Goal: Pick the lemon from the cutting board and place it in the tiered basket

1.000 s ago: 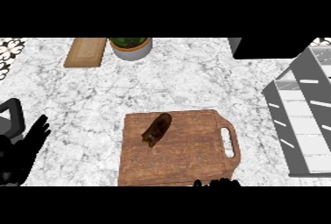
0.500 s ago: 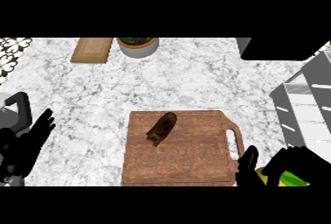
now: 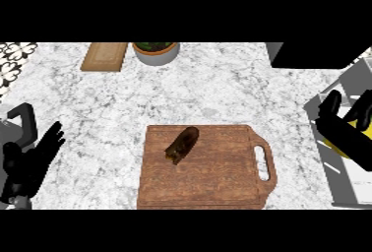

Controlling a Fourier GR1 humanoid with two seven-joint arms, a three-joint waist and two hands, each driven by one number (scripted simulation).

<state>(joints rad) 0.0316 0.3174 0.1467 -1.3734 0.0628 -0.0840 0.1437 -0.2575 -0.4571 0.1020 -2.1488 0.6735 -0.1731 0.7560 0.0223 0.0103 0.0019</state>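
Note:
My right hand [image 3: 340, 129] is at the right edge, fingers curled round the yellow lemon [image 3: 357, 117], which shows only in patches between them. Hand and lemon sit over the grey tiered basket [image 3: 347, 189] at the counter's right end. The wooden cutting board [image 3: 210, 177] lies in the middle, its handle slot on the right. A dark brown elongated item [image 3: 181, 145] lies on its upper left part. My left hand [image 3: 30, 160] rests open at the left edge, fingers up.
A potted plant [image 3: 155, 51] and a small wooden block [image 3: 104, 55] stand at the back. A black appliance [image 3: 312, 54] fills the back right corner. A black handle [image 3: 24, 123] sticks up at the left, near my left hand.
My right hand has come up from the lower edge and swung right with the lemon, from beside the board to over the basket. The left hand has barely moved.

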